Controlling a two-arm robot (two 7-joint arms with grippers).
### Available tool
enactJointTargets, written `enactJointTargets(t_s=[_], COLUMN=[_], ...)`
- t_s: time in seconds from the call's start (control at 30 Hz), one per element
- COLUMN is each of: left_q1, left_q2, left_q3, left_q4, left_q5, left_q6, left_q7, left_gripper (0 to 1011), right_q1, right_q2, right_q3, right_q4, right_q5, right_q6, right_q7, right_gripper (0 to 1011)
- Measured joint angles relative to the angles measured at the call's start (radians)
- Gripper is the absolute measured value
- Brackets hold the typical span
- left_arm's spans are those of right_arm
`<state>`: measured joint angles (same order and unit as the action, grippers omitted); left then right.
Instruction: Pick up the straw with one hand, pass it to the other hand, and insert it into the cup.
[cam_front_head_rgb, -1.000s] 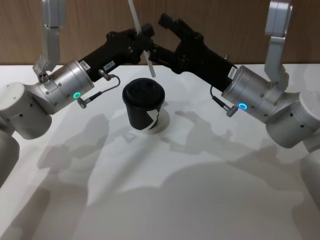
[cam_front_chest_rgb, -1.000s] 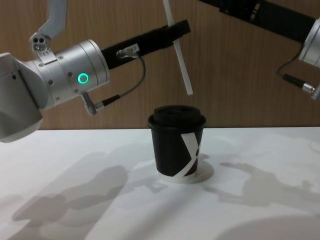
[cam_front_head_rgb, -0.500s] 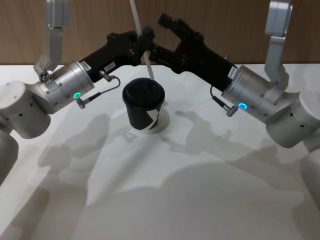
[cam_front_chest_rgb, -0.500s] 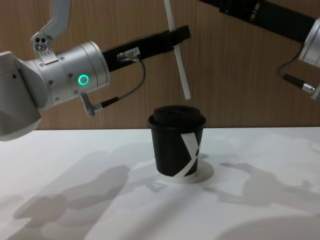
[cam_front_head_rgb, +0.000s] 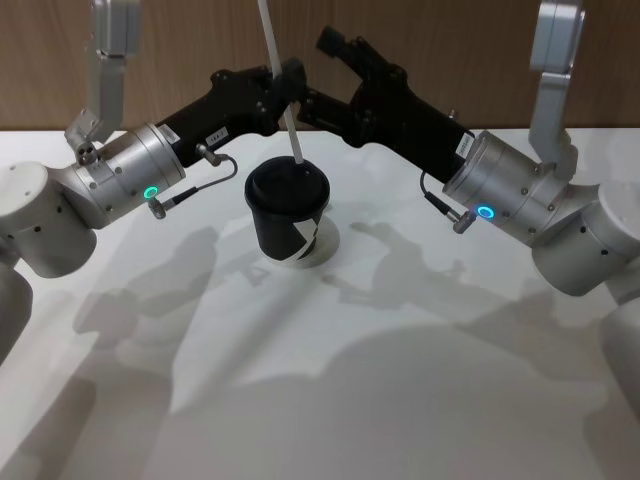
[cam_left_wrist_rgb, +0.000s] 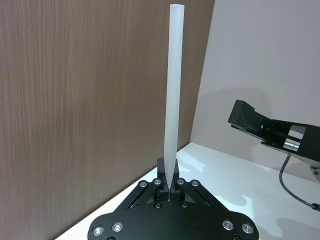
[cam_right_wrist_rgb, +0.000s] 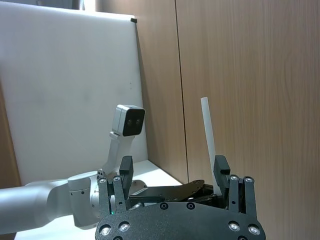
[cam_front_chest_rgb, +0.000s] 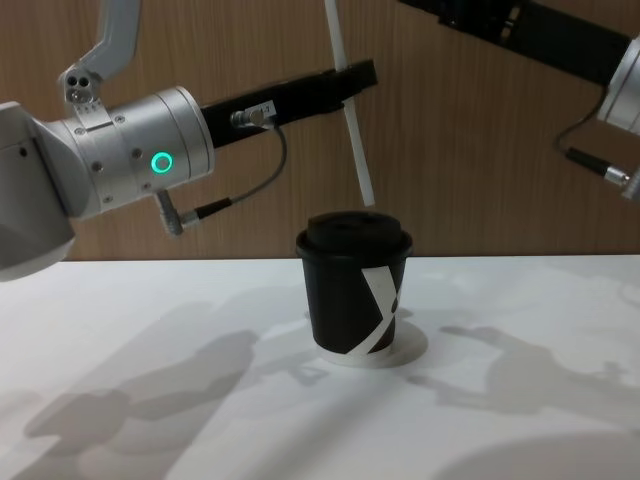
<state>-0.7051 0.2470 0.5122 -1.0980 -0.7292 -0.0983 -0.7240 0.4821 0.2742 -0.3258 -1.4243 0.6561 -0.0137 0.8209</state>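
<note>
**Straw held over the lidded cup**

Reaching in from the left, the left gripper (cam_front_head_rgb: 283, 88) is clenched on the straw (cam_front_head_rgb: 280, 82), pinching it partway along its length above the table (cam_front_head_rgb: 330, 380). Seen from the left wrist, the two fingers (cam_left_wrist_rgb: 161, 176) meet on the white tube, which rises straight away from them toward the wood-panelled wall (cam_left_wrist_rgb: 75, 100). From the head camera the straw runs steeply downward, tilted slightly, and its lower end lies against the top of the cup (cam_front_head_rgb: 288, 210). From the chest camera that lower end sits just above the cup's black lid (cam_front_chest_rgb: 357, 228), over the lid's right half; whether the tip actually touches or enters the lid cannot be told. The cup stands upright near the middle of the table, with a white angular mark on its side and a pale base rim resting on the surface.

To the right, the right gripper (cam_front_head_rgb: 335, 70) is raised just beside the left one, behind and above the cup. It is released: the right wrist view shows its two fingers (cam_right_wrist_rgb: 222, 171) spread well apart, with nothing between them. The straw stands beyond them in that view, close to one finger and apart from the other.
</note>
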Motion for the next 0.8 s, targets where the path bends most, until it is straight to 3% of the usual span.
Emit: enactJointTargets(t_s=[0.8], left_q1=[0.001], left_q2=[-0.001], left_q3=[0.001], left_q4=[0.014], left_q5=[0.013], left_q6=[0.023], left_q7=[-0.009], left_gripper=[6], right_q1=[0.0], right_q2=[0.0], right_q3=[0.0], right_q4=[0.0], right_q5=[0.0], right_q6=[0.0], right_q7=[0.0], right_gripper=[1001])
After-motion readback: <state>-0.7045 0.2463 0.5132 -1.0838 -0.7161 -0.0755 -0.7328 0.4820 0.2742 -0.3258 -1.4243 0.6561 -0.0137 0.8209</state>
